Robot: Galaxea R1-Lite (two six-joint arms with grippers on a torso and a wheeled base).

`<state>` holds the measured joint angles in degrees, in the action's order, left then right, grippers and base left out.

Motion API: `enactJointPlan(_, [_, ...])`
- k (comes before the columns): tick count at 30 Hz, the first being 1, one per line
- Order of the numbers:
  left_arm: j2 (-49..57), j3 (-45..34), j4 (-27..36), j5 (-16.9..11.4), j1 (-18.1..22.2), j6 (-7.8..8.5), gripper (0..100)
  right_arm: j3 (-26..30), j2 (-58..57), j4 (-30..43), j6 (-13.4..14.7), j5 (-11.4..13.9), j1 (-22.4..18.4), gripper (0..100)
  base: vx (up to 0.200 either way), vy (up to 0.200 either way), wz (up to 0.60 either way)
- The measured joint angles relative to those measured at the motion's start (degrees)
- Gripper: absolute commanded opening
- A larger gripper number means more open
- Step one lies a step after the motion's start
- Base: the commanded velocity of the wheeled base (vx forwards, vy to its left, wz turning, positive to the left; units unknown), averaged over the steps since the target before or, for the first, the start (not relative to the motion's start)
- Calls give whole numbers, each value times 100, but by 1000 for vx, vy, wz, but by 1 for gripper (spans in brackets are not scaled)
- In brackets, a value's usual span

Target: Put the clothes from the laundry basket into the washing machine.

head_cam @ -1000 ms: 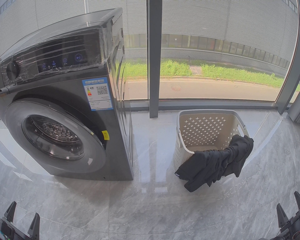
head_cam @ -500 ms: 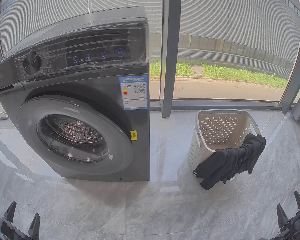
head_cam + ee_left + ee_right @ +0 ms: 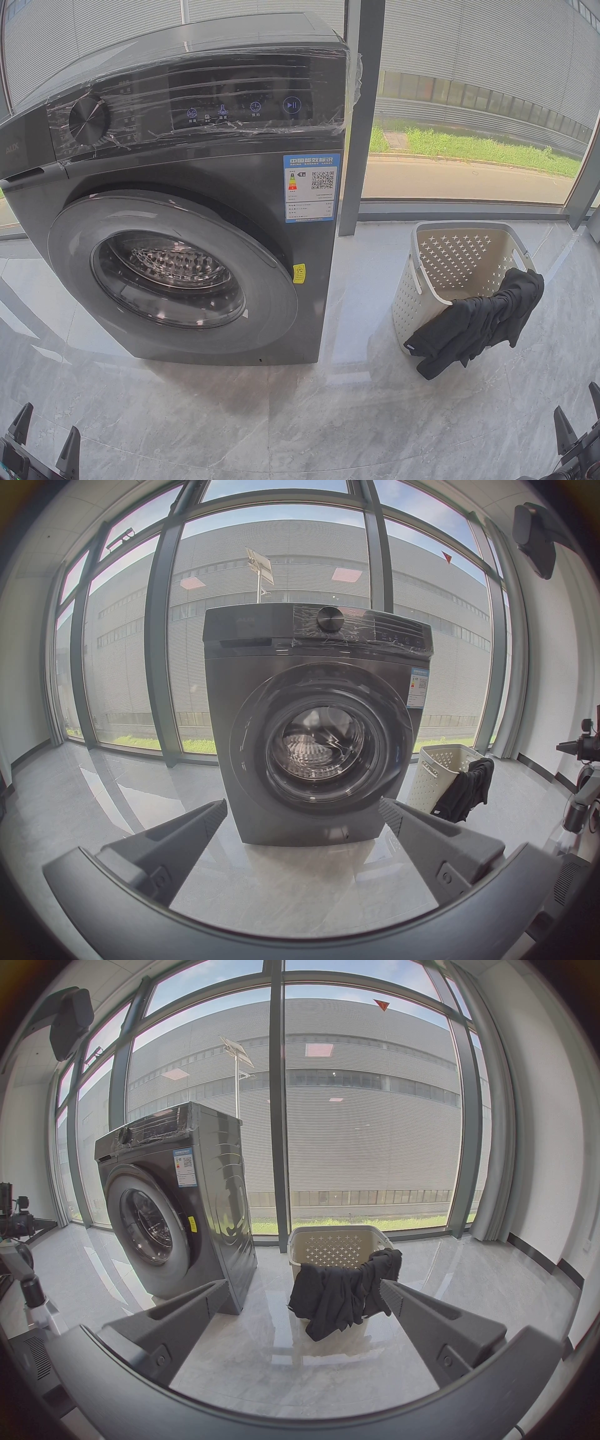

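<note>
A dark grey washing machine (image 3: 187, 187) stands on the floor with its round door (image 3: 169, 278) shut; it also appears in the wrist views (image 3: 319, 724) (image 3: 175, 1197). To its right sits a cream laundry basket (image 3: 431, 275) (image 3: 437, 767) (image 3: 337, 1244). A black garment (image 3: 478, 322) (image 3: 465, 789) (image 3: 340, 1291) hangs over the basket's front rim. My left gripper (image 3: 44, 434) (image 3: 303, 805) is open and empty, low at the near left. My right gripper (image 3: 578, 412) (image 3: 303, 1285) is open and empty at the near right, a short way from the basket.
Tall windows with dark frames (image 3: 362, 112) stand behind the machine and basket. Glossy marble floor (image 3: 325, 412) lies open between me and both objects. A curtain (image 3: 494, 1147) hangs at the far right wall.
The head view has swung to the left, so the washing machine and basket sit further right in the picture. Both grippers keep the same places.
</note>
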<state>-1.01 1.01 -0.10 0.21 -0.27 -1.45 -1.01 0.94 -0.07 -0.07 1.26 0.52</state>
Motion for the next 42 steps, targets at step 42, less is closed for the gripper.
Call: enactJointPlan(42, [0,0,2,1,0,-18,100,0,0,0,0,2,0,100,0,100,0])
